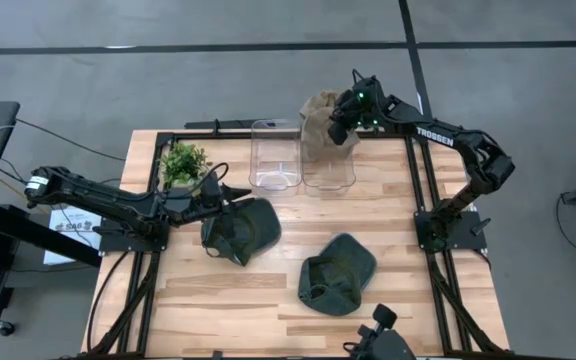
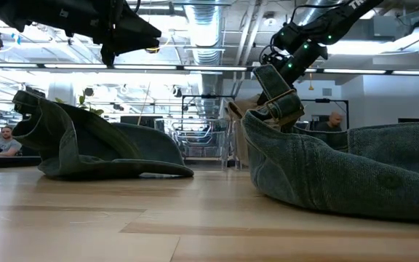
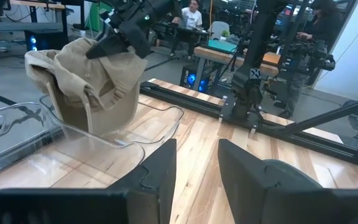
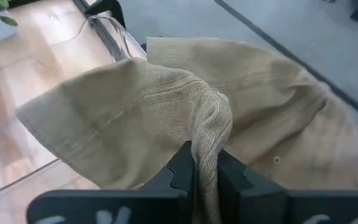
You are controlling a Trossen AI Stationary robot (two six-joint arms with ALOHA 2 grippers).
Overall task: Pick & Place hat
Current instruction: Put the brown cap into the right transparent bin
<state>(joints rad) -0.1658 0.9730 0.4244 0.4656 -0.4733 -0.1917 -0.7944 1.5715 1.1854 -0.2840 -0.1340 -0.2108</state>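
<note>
A tan corduroy hat (image 1: 318, 128) hangs bunched at the far clear bin (image 1: 328, 172), and my right gripper (image 1: 344, 122) is shut on it. The hat also shows in the left wrist view (image 3: 95, 84) and the right wrist view (image 4: 135, 118). Two dark green hats lie on the table by their brims and crowns, one at left centre (image 1: 241, 229) and one nearer the front (image 1: 336, 272). My left gripper (image 1: 224, 191) hovers part open high above the left green hat's far edge, touching nothing. Its fingers are apart in the left wrist view (image 3: 197, 171). My right gripper pinches a bunched fold of the tan hat's cloth (image 4: 211, 127) between its two fingers (image 4: 182, 165), several layers gathered together. It comes from above and the table's right, slanting down. The hat hangs below the fingers with its lower part (image 3: 98, 118) inside the clear bin.
A second clear bin (image 1: 275, 155) stands left of the first. A small green plant (image 1: 183, 162) sits near the far left corner. Black frame rails (image 1: 423, 200) border the table. Bare wood lies between the two green hats. People sit in the room beyond (image 2: 6, 140).
</note>
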